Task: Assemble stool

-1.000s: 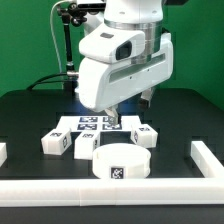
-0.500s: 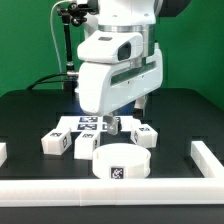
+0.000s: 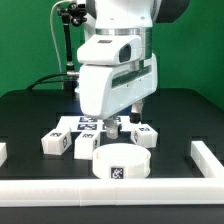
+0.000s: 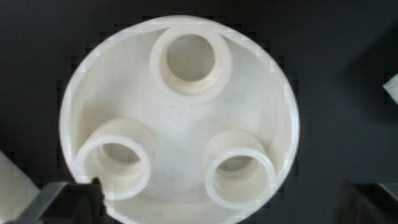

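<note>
while the gripper (image 3: 125,124) hangs open above the seat (image 3: 120,163), i read this as lining up a grasp.
the seat lies flat near the table's (image 3: 30,110) front, sockets up, which is why the wrist view shows all three holes; that face must point upward for the legs to go in. the fingers (image 4: 59,203) stand wide apart near the disc's rim and hold nothing. leg blocks (image 3: 55,142) lie loose just behind the seat, beside the marker board (image 3: 88,123), handy for later. i judge no leg is fitted yet, so the job is at its start. i would centre before closing, since a round rim can slip.
</note>
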Controlling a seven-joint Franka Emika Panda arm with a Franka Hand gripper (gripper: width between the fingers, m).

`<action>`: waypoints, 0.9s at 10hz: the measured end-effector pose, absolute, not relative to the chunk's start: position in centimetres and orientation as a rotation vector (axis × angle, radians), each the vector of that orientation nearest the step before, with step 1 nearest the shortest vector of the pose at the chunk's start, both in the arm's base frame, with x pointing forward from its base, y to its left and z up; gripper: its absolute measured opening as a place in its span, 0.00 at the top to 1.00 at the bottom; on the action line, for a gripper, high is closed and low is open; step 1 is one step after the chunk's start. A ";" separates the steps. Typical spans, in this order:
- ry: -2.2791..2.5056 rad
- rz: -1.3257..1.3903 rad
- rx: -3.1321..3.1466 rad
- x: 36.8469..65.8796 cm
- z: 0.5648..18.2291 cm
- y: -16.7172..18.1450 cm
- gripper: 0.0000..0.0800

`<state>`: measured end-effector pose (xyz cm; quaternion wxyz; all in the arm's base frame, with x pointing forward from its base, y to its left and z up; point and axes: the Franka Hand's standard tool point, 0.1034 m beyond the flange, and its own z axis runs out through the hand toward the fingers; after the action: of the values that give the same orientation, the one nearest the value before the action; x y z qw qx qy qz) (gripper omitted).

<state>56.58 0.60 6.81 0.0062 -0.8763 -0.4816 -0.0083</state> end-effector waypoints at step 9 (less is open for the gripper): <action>-1.929 -0.099 -2.496 55.7 4.9 0.8 0.19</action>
<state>55.71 0.77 4.94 -0.0070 -0.7909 -0.6111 -0.0315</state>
